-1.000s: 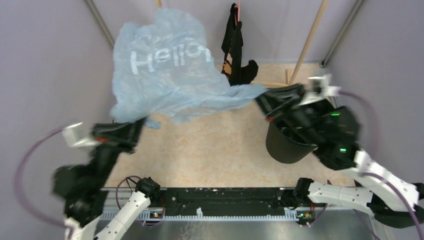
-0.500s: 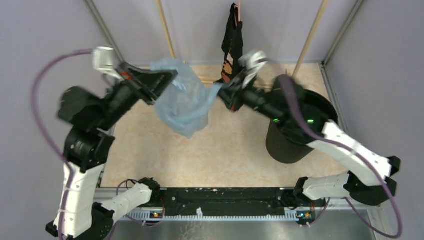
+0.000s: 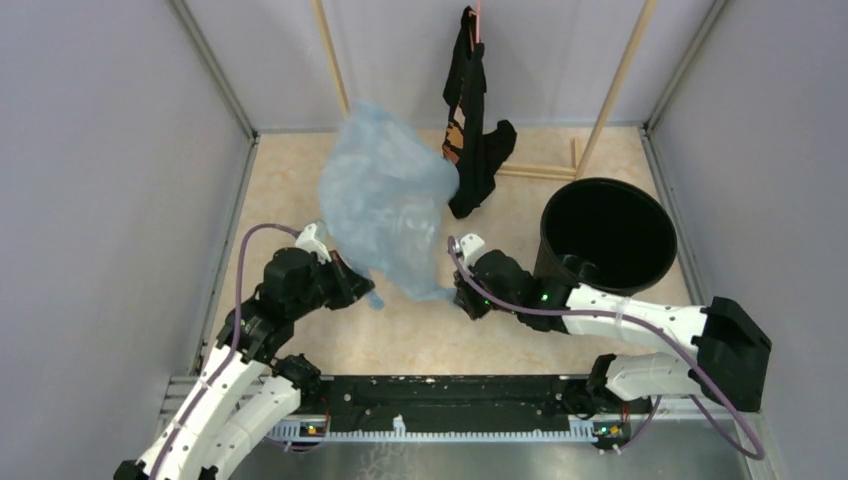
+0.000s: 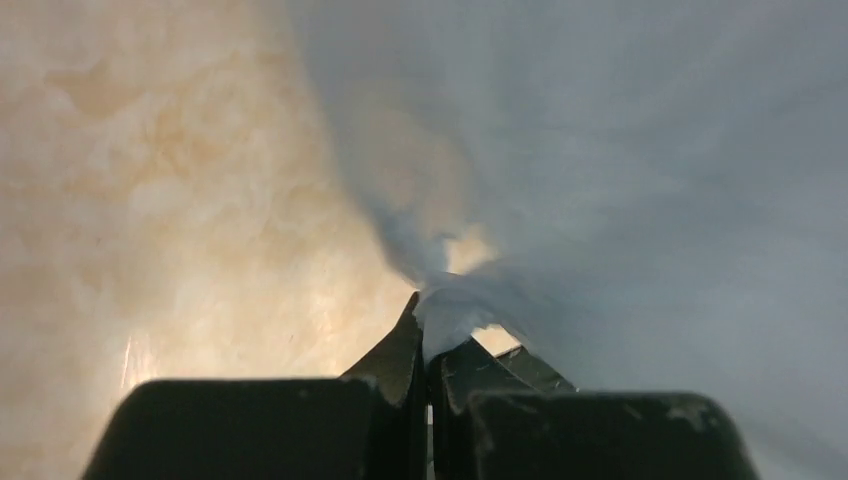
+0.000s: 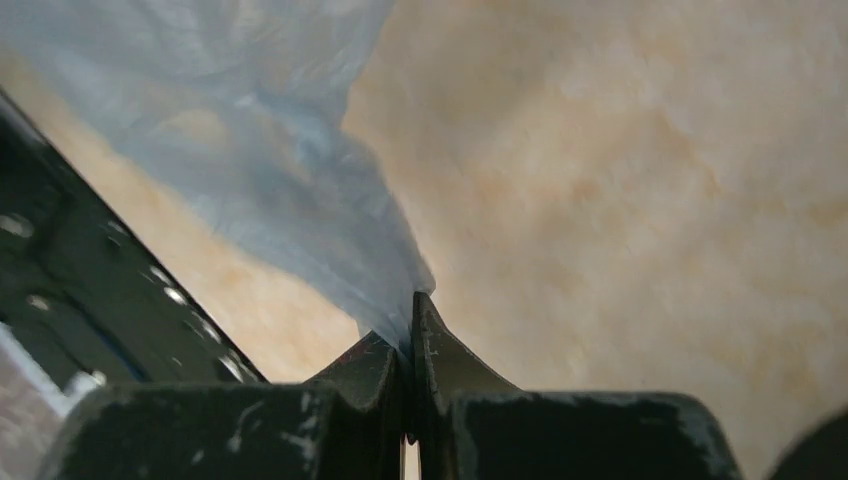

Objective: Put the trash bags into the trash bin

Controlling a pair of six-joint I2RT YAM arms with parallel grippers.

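Left wrist view: the left gripper (image 4: 425, 320) was clamped shut on a bunched corner of the trash bag (image 3: 385, 200). The right gripper (image 5: 408, 325) pinched another corner. The bag billowed between the arms, apart from the empty trash bin (image 3: 605, 230). Insertion was not yet done.

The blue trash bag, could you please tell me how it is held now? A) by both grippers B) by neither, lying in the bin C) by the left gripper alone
A: the left gripper and the right gripper are each shut on the trash bag in their wrist views.
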